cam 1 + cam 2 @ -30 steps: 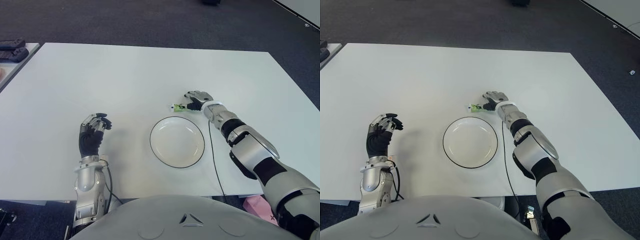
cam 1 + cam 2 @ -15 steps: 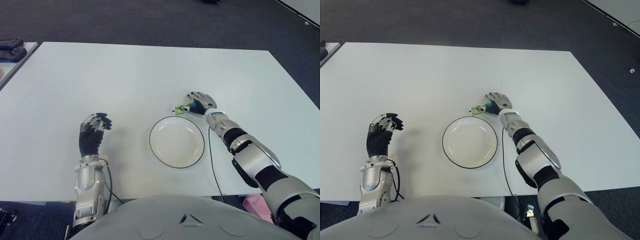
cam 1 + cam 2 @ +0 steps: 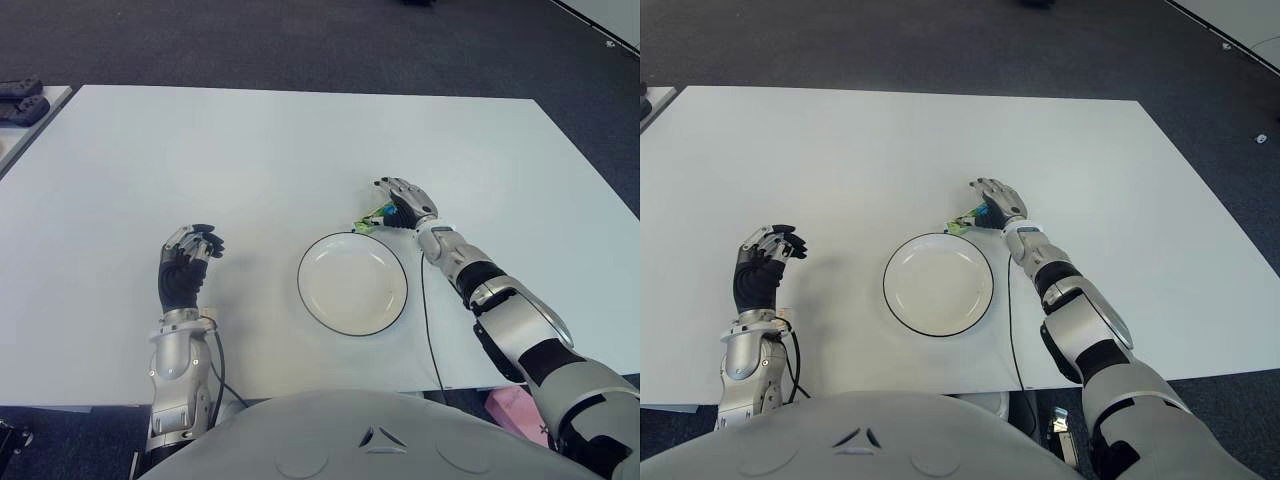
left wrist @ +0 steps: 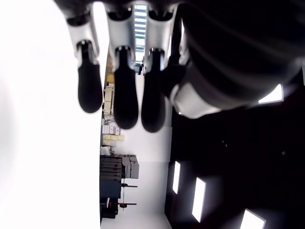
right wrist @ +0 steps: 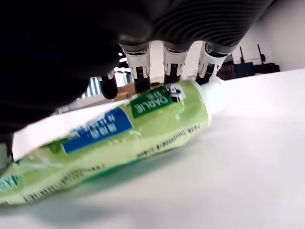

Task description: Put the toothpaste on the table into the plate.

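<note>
Fingers of the open right hand at the toothpaste, tube just beyond the far rim of the plate near mid-tabletop. Not yet placed; gripping, carrying over and releasing remain. Left hand curled, holding nothing, toward the near edge.

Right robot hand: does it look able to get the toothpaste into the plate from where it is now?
Probably yes. The right robot hand already has its fingers on the toothpaste, just beyond the plate's far rim, and nothing lies between them. The left robot hand shows well off to the plate's left.
</note>
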Motion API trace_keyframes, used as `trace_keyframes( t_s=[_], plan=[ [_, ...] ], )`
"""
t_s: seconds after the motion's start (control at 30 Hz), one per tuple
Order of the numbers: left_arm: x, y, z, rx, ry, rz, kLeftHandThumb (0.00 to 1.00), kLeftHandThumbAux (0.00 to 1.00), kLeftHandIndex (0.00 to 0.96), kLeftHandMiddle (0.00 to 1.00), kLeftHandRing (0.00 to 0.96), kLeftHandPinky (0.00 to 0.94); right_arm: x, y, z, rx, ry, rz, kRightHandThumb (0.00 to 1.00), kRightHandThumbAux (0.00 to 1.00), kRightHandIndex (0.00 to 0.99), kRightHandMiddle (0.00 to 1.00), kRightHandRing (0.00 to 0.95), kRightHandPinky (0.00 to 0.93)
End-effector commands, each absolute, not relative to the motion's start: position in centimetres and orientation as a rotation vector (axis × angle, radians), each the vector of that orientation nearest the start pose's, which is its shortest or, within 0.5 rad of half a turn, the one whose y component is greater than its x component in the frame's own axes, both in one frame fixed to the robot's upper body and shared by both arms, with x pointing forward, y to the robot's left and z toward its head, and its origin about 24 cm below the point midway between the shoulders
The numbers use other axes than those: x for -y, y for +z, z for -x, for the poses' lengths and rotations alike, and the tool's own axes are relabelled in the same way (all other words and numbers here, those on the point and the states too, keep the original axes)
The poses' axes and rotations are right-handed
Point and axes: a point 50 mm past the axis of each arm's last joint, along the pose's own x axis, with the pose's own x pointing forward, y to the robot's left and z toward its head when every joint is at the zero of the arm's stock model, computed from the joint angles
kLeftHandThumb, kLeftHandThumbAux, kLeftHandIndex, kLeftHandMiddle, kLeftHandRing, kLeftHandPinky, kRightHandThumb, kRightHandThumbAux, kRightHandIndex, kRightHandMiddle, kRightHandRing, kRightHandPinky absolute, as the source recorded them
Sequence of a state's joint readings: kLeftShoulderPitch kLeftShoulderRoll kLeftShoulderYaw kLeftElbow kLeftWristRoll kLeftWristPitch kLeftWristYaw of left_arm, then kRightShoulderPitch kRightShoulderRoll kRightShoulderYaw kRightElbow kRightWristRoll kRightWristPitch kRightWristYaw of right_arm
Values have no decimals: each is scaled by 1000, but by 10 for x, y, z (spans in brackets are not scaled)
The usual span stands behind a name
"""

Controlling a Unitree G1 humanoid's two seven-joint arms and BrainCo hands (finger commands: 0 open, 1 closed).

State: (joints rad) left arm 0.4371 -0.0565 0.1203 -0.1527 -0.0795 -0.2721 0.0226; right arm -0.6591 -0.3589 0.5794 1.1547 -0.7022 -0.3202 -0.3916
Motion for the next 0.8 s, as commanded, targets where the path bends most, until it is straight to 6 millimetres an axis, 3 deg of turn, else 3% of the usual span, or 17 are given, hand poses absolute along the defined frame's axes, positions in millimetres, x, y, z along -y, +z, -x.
trace_keyframes(
  t_s=[0.03,0.8],
  plan=[
    [-196,13,-157,-11,299,64,707,719,437,555,559,538,178,-5,-325,61,334,1339,88,713,0,0,0,0],
    [-198,11,-159,-6,284,57,703,718,437,552,552,544,187,20,-327,187,327,1228,52,820,0,0,0,0]
  ],
)
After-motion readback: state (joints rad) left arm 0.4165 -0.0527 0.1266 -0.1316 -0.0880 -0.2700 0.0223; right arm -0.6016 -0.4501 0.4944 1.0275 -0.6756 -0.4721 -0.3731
